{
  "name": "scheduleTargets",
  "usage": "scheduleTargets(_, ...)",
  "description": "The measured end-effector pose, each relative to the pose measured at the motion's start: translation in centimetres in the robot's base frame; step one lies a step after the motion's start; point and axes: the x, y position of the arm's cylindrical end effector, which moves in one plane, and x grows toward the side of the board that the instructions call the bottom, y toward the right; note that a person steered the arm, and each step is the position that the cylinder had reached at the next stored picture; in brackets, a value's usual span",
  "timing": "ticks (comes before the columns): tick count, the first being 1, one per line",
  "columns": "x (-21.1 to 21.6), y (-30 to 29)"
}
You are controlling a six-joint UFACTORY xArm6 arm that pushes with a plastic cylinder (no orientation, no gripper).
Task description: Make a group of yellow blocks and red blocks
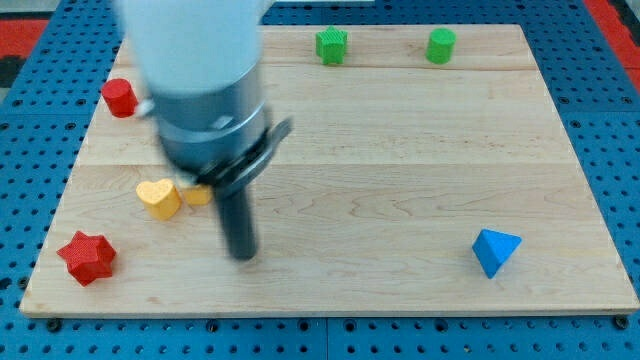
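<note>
My tip (241, 255) rests on the board at the lower left of centre. A yellow heart block (158, 197) lies to its upper left, with a second yellow block (198, 194) just right of the heart, partly hidden behind my rod. A red star block (86, 257) sits near the board's bottom left corner, well left of my tip. A red block (119, 97), round, sits near the upper left edge. My tip touches none of them.
A green star-like block (332, 46) and a green rounded block (441, 45) sit at the board's top edge. A blue triangular block (495, 250) lies at the lower right. The wooden board (400, 170) lies on a blue pegboard. The arm's body hides part of the upper left.
</note>
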Motion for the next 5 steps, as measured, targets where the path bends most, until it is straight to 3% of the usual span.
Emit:
scheduleTargets(1, 3.4, -12.5)
scheduleTargets(2, 2.2, -16.4)
scheduleTargets(3, -1.3, -14.2)
scheduleTargets(4, -2.3, -6.6)
scheduleTargets(5, 0.0, -8.9)
